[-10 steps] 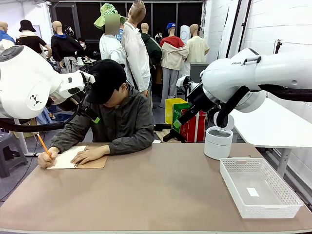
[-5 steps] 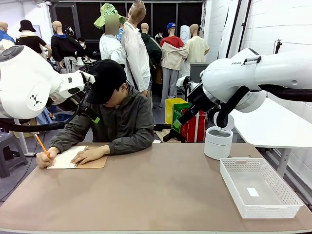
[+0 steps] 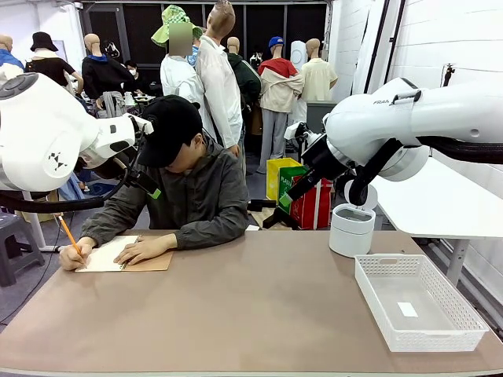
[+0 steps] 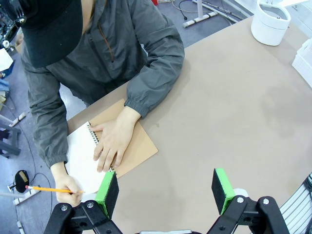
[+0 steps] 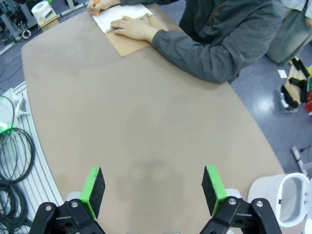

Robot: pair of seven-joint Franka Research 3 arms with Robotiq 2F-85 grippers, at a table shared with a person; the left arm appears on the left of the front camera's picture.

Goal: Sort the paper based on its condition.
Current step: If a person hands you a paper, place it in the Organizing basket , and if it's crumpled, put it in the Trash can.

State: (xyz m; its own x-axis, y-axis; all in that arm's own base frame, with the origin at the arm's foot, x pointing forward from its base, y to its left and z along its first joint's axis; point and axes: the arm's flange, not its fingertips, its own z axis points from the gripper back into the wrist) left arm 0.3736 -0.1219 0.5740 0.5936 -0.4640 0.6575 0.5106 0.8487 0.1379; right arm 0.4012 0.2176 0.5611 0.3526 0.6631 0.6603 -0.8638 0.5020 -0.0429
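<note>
Your left tool [image 4: 165, 189] hangs high over the surface [image 4: 234, 112], its green pads [image 4: 107, 191] wide apart with nothing between them. Your right tool [image 5: 152, 189] is the same: pads [image 5: 92, 191] spread wide, empty, raised above a bare stretch of the surface.

Looking down past the left tool, you see the paper [image 4: 80, 156]. It is a white sheet lying as the top page of a spiral notepad [image 4: 141, 146], whose brown cardboard backing shows beside it. The notepad lies flat near the far edge of the surface, on the robot's left side, well apart from both tools.

A person [image 3: 192, 188] in a dark cap and grey jacket sits there, bent over the page. One hand [image 4: 114, 144] lies flat on the sheet and the spiral binding. The other hand [image 4: 68, 184] rests at the sheet's edge and holds an orange pencil [image 4: 46, 189].

On the robot's right side of the surface, near the front edge, sits a white mesh basket [image 3: 377, 302]. A small white slip [image 3: 407, 309] lies on its bottom. Just behind the basket, at the far edge, stands a round white container [image 3: 351, 229]. The middle of the surface between the notepad and the basket is bare brown.
</note>
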